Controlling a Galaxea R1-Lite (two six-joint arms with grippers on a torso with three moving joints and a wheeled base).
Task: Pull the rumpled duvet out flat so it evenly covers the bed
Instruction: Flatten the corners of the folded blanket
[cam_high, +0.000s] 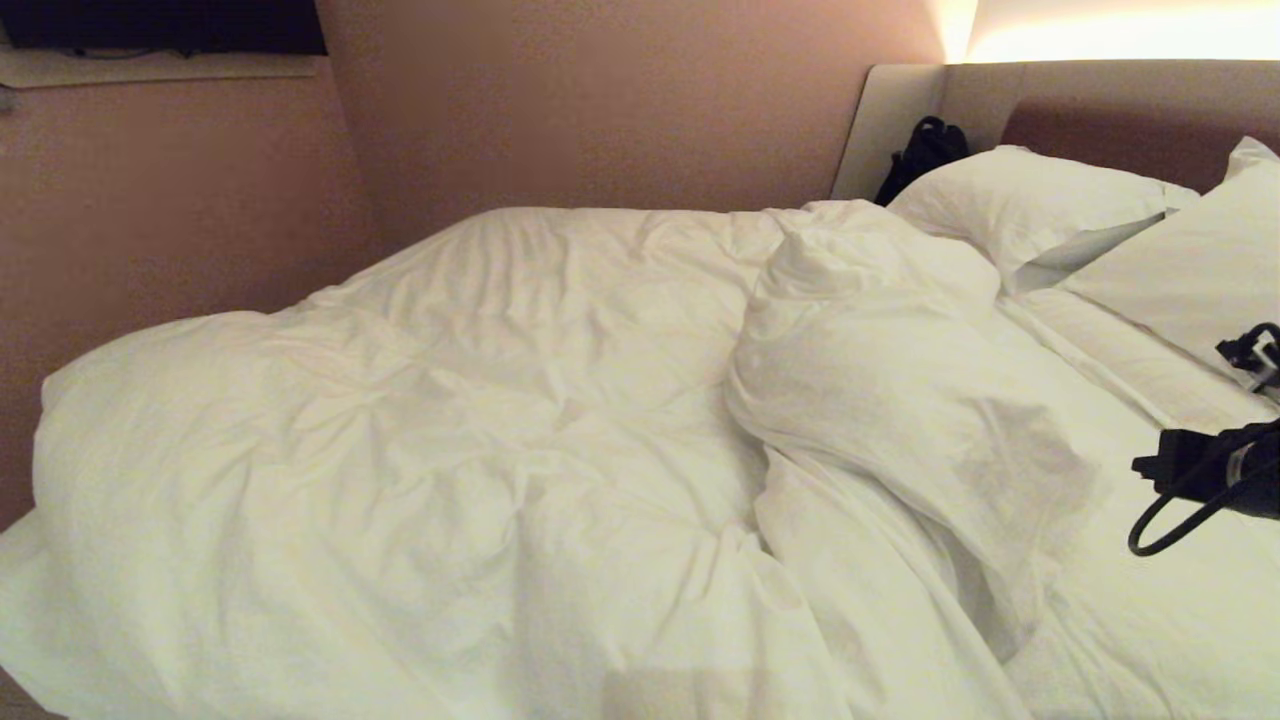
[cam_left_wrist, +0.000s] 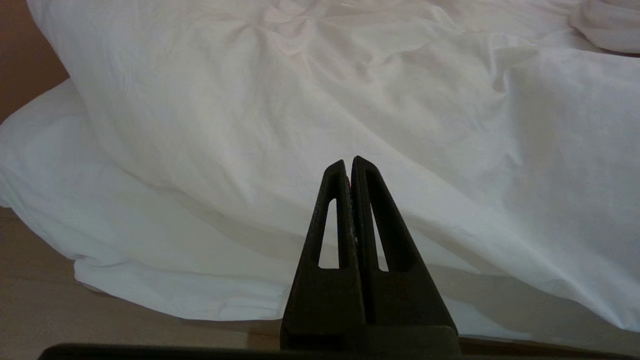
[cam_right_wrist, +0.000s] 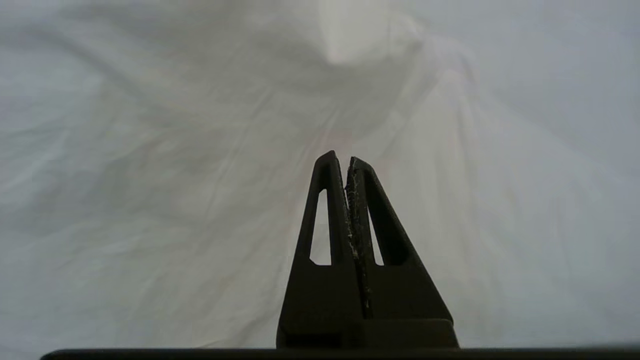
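My right gripper (cam_right_wrist: 348, 161), fingers closed and empty, hovers nearest the puffy white duvet's bunched fold (cam_high: 880, 380), ahead of its tips

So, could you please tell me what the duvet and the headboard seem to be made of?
The duvet looks like a thick filled quilt in a matte white woven cover, probably cotton: it puffs up and holds many sharp creases. The headboard looks padded, covered in smooth beige and brown material, fabric or faux leather; its soft rounded edges suggest so, but I cannot tell which.
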